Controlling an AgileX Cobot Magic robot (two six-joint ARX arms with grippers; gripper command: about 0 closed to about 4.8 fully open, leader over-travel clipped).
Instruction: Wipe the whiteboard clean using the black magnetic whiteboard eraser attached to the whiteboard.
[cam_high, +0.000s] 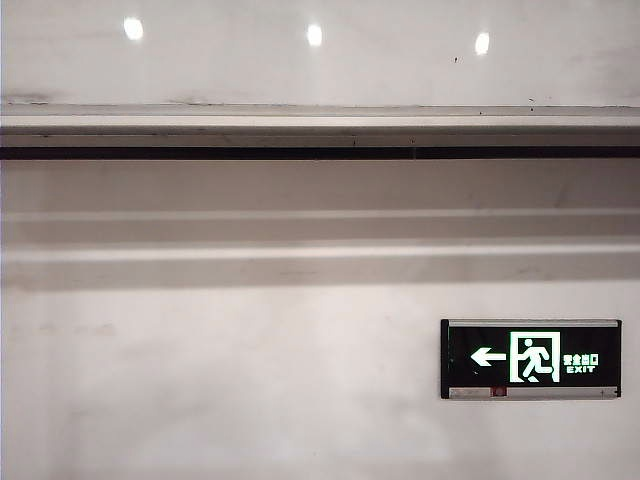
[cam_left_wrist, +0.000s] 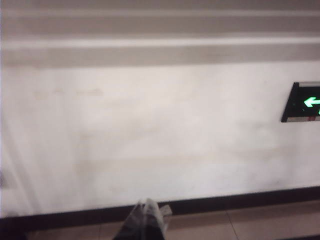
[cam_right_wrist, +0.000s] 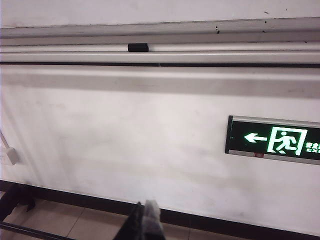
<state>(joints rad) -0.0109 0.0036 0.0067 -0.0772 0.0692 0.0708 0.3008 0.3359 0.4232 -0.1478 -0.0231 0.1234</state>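
the whiteboard (cam_high: 320, 60) filled the top of the exterior view, a glossy white panel throwing back three round ceiling lights, with faint grey smudges near its lower edge. a long silver-grey metal tray (cam_high: 320, 122) ran along that edge from side to side, a dark gap beneath it. in the right wrist view the eraser (cam_right_wrist: 138, 47) sat on the tray as a small matte black block, well apart from both arms; the exterior view showed no sign of it.

below the tray lay the matte white wall (cam_high: 200, 380), crossed by pale horizontal bands. a black exit sign (cam_high: 531, 358) with a green running figure and arrow hung low on the wall, toward the right of the exterior view. a black skirting strip (cam_right_wrist: 210, 220) met a tiled floor (cam_right_wrist: 70, 220), and a white socket (cam_right_wrist: 9, 156) showed at the wall's edge.

the left tool (cam_left_wrist: 145, 222) hung low near the floor, facing the bare wall, holding nothing; its image was blurred, so i could not tell how its jaws stood. the right tool (cam_right_wrist: 146, 222) was also low, pointing at the wall beneath the eraser, jaws pressed together and empty.
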